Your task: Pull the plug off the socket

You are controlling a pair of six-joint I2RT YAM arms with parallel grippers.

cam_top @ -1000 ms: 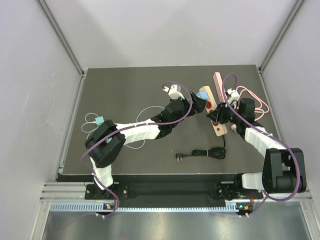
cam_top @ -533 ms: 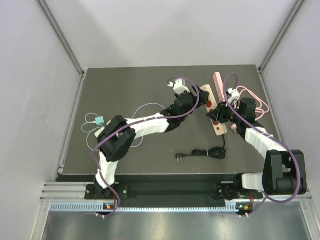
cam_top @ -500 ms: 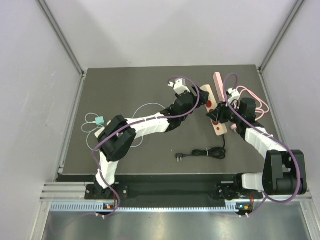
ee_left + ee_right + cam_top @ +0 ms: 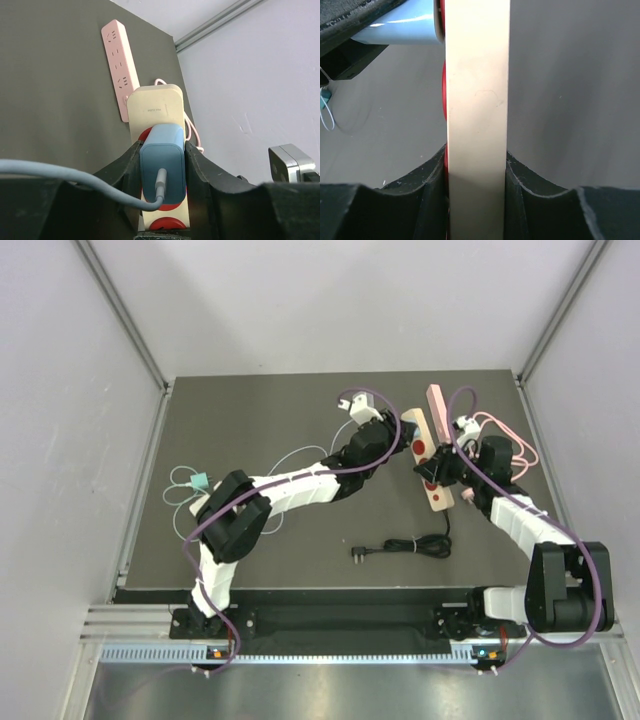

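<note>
A light blue plug (image 4: 162, 165) with a grey-blue cable sits in a red socket of the cream socket strip (image 4: 154, 107). My left gripper (image 4: 161, 152) is shut on the plug, its black fingers (image 4: 131, 162) pressed against both sides. In the top view the left gripper (image 4: 398, 445) covers the plug at the strip's (image 4: 428, 465) far half. My right gripper (image 4: 476, 165) is shut on the strip (image 4: 477, 100) across its thickness, and in the top view it (image 4: 440, 478) holds the near half. The plug (image 4: 400, 30) shows at the upper left of the right wrist view.
A pink power strip (image 4: 437, 405) lies just beyond the cream one, its pink cord (image 4: 505, 430) looping to the right. A coiled black cable (image 4: 405, 547) lies near the front. A teal connector (image 4: 200, 481) with thin wire rests at the left.
My left gripper has moved right onto the plug and closed on its sides. The right gripper kept its hold on the strip without moving.
</note>
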